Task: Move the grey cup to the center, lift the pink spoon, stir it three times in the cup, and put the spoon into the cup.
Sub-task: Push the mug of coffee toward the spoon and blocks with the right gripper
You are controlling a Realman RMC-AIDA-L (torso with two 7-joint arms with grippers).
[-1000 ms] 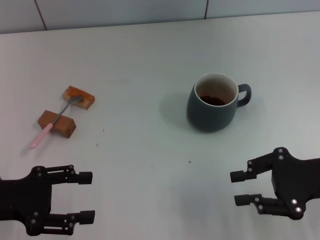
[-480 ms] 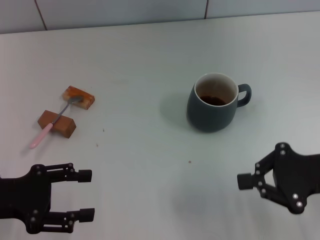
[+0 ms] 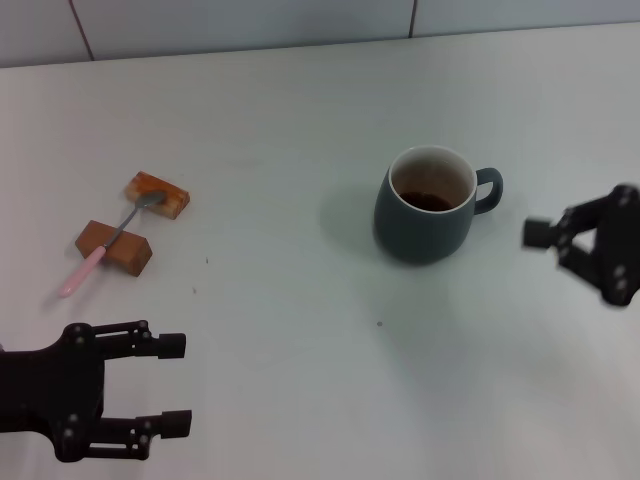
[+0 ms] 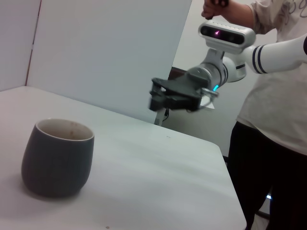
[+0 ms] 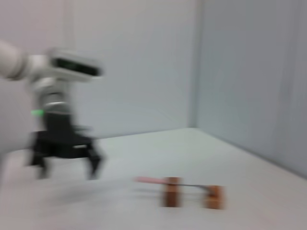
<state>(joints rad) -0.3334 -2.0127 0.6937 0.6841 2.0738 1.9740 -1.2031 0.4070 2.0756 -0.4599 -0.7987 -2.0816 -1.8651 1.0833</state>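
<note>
The grey cup (image 3: 428, 205) stands upright right of the table's middle, its handle pointing right and a dark residue at its bottom; it also shows as the grey cup (image 4: 57, 158). The pink spoon (image 3: 103, 246) lies at the left across two brown blocks (image 3: 114, 247), bowl on the far block; it is blurred in the right wrist view as the pink spoon (image 5: 158, 181). My right gripper (image 3: 537, 236) hovers just right of the cup's handle, pointing sideways, closed and apart from the cup. My left gripper (image 3: 175, 385) is open and empty near the front left edge.
The far brown block (image 3: 157, 194) holds the spoon's bowl. A person stands beyond the table's end (image 4: 278, 96). A wall (image 3: 300, 20) runs along the table's far edge.
My right gripper has moved from the front right of the table up to beside the cup's handle and closed. The left gripper, cup and spoon have stayed put.
</note>
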